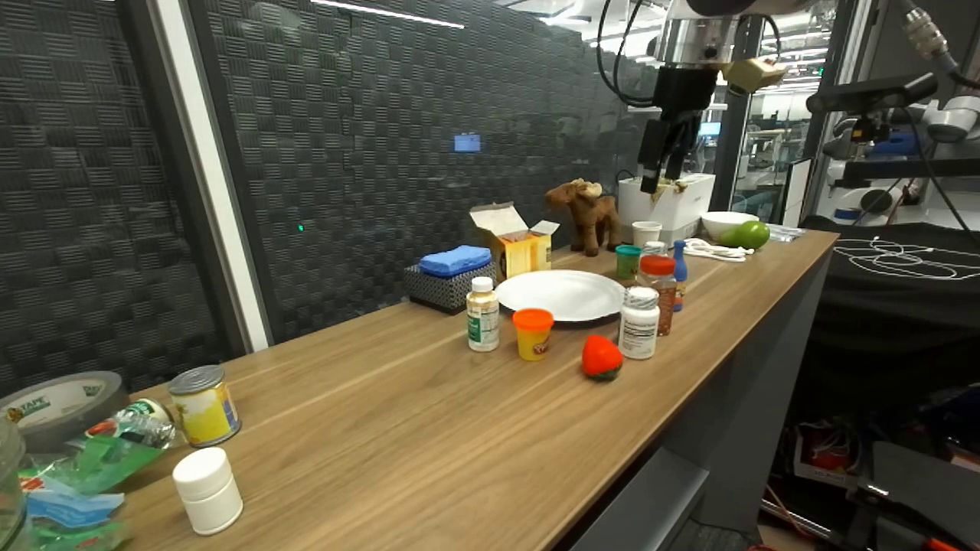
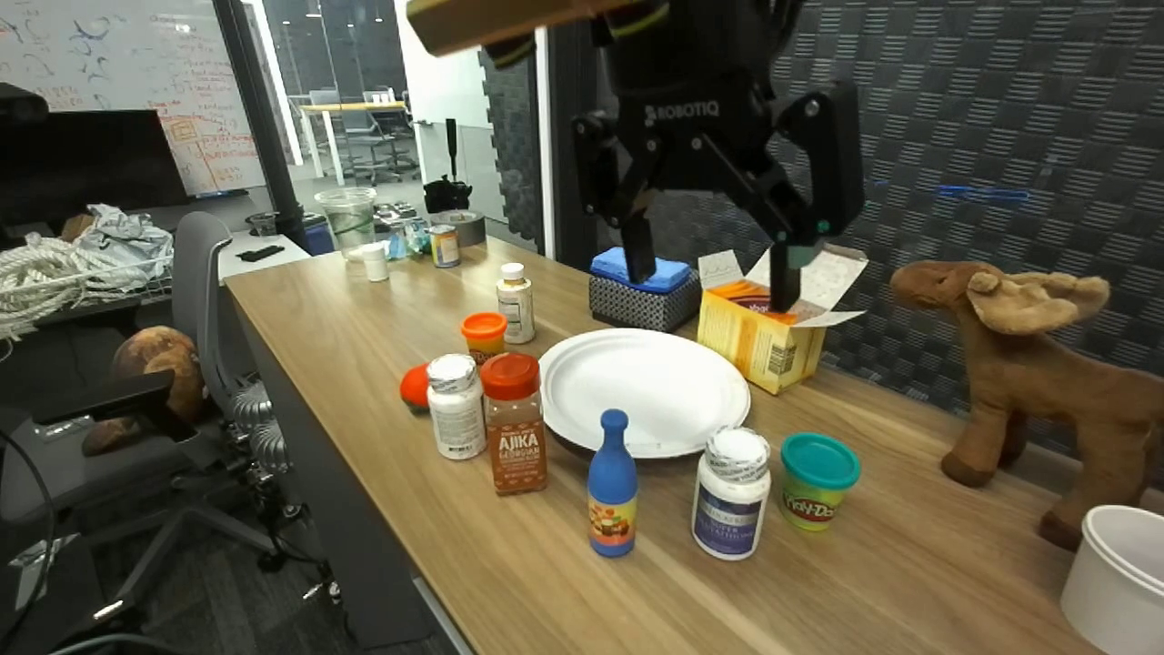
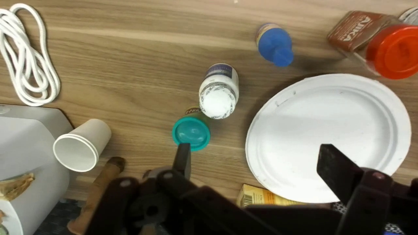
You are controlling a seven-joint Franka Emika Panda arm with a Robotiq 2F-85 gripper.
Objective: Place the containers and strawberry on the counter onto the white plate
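Observation:
My gripper (image 2: 714,287) is open and empty, high above the counter; in the wrist view (image 3: 255,147) its fingers span from the teal-lidded tub to the plate. The bare white plate (image 2: 646,391) lies on the counter. Around it stand a blue bottle (image 2: 613,491), a white bottle with a purple label (image 2: 730,496), a teal-lidded tub (image 2: 817,478), a red-lidded Ajika jar (image 2: 515,428), a white bottle (image 1: 638,325), an orange-lidded yellow tub (image 1: 533,334) and a white-capped bottle (image 1: 482,317). The red strawberry (image 1: 601,356) lies near the front edge, out of the wrist view.
Behind the plate are an open yellow box (image 2: 759,341), a patterned box with a blue cloth (image 2: 644,296) and a plush moose (image 2: 1055,382). A paper cup (image 3: 81,145) and white cord (image 3: 29,65) lie to one side. A can (image 1: 204,405) and tape roll (image 1: 65,405) are farther off.

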